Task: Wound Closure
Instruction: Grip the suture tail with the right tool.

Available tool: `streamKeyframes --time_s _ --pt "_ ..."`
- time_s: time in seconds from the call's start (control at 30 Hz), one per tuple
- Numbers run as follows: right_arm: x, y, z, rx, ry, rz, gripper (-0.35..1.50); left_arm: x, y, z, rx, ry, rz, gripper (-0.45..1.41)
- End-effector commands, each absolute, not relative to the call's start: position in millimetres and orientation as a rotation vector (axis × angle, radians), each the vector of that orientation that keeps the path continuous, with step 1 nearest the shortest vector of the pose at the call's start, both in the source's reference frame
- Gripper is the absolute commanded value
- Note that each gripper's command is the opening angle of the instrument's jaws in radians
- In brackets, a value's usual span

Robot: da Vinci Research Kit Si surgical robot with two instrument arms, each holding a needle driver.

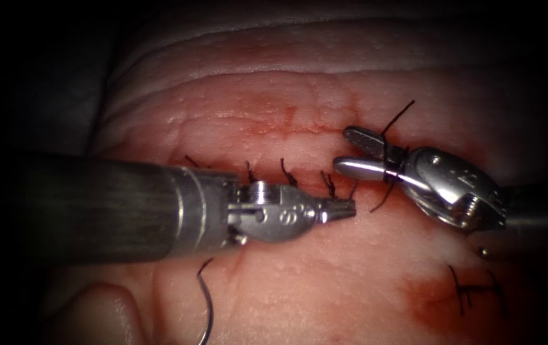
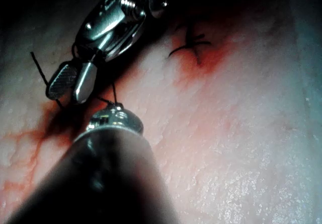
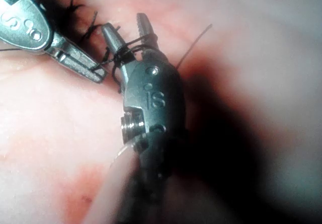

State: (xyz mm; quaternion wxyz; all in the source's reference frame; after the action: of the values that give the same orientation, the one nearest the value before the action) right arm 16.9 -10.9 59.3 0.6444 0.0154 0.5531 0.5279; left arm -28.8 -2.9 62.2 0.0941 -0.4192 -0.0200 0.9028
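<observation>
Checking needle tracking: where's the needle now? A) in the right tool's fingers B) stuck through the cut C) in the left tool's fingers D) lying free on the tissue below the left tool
D: the needle lies free on the tissue, below the left tool; the right tool has only thread looped around it.

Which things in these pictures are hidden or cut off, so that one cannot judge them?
- Needle: endoscope view, its curve is cut off by the bottom edge.
- Cut beneath the left tool: endoscope view, the shaft covers part of the stitch row.
- Thread around the open right tool: right wrist view, its end is too tangled to trace.
</observation>
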Motion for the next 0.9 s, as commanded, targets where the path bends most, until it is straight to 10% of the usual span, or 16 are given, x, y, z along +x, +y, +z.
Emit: streamKeyframes --time_s 0.03,0.27,0.9 --pt "16.8 -11.8 60.1 0.037 1.248 1.235 0.29 -29.5 -2.6 63.0 -1.245 -0.061 2.676 -0.45" --pt "13.2 -13.9 61.6 0.048 1.153 1.467 0.62 -31.5 0.3 65.3 -1.248 -0.056 2.66 -0.45" --pt "13.3 -10.9 63.4 -0.003 1.095 1.618 0.84 -32.7 3.1 65.7 -1.252 -0.066 2.64 -0.45"
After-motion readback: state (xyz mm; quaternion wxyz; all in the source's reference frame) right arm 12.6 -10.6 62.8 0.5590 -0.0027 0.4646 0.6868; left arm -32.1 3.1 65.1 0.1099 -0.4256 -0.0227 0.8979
